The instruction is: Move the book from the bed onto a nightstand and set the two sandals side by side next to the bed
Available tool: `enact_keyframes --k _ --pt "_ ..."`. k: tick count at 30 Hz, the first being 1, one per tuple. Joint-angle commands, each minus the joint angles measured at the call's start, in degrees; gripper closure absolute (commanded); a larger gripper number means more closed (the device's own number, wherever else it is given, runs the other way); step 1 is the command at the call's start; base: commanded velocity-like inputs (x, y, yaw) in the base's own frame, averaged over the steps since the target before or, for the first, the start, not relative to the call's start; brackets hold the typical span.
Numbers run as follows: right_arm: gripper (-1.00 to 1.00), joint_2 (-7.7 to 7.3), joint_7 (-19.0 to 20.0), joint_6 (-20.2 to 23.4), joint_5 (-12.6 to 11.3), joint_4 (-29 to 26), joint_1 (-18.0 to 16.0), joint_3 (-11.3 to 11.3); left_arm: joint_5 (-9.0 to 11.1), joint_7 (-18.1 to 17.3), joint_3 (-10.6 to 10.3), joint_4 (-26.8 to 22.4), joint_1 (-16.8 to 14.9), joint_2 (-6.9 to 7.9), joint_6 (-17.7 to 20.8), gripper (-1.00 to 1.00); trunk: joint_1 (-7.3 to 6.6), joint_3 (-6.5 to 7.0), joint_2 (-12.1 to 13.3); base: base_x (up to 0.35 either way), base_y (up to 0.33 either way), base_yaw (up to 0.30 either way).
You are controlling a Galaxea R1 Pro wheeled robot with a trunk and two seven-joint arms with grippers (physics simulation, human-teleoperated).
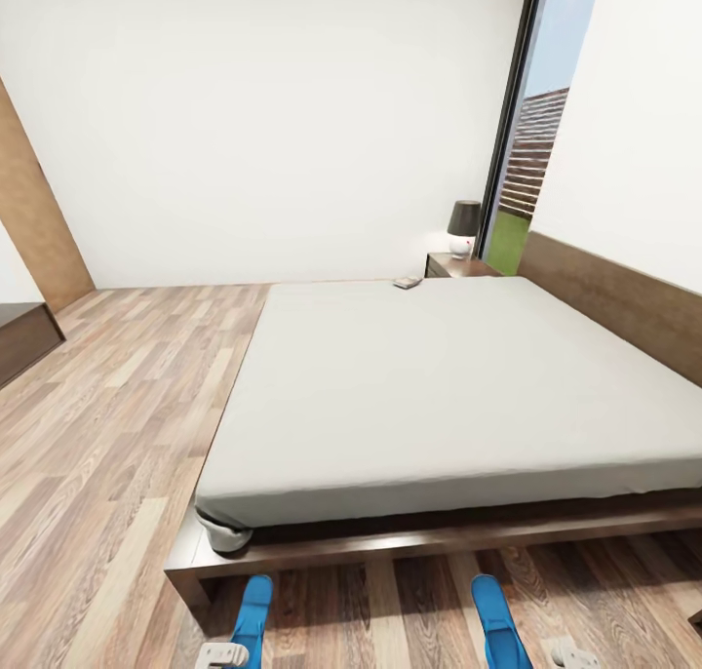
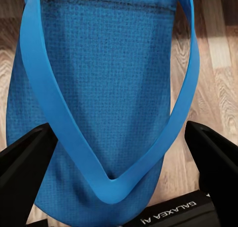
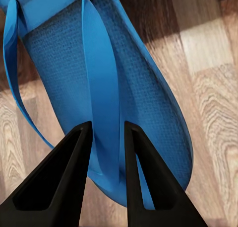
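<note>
Your left gripper (image 2: 119, 152) has its fingers (image 2: 25, 172) spread wide across the strap of the left sandal (image 1: 252, 618), gripping it; that sandal is held up off the wood floor (image 1: 88, 454) by the foot of the bed (image 1: 448, 396). Across the bed, the book (image 1: 407, 282) sits at the mattress's far edge, close to the nightstand (image 1: 460, 267) carrying a dark-shaded lamp (image 1: 463, 228). Your right gripper (image 3: 108, 137) has its fingers (image 3: 64, 177) pinched on the strap of the right sandal (image 1: 499, 622), well apart from the left one
</note>
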Motion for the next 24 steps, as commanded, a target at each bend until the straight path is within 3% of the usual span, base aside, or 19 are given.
enact_keyframes --k 1,24 --pt "1.0 -0.04 0.4 -0.3 -0.3 0.3 -0.1 -0.1 -0.6 -0.1 0.4 0.0 0.0 0.0 -0.4 1.0 0.22 -0.24 -0.4 0.0 0.0 0.0" --pt "1.0 -0.09 0.1 -0.1 -0.2 -0.6 -0.2 -0.2 -0.6 -0.2 0.4 0.1 0.0 -0.09 -0.3 1.0 5.27 -4.37 -9.7 0.0 0.0 0.0"
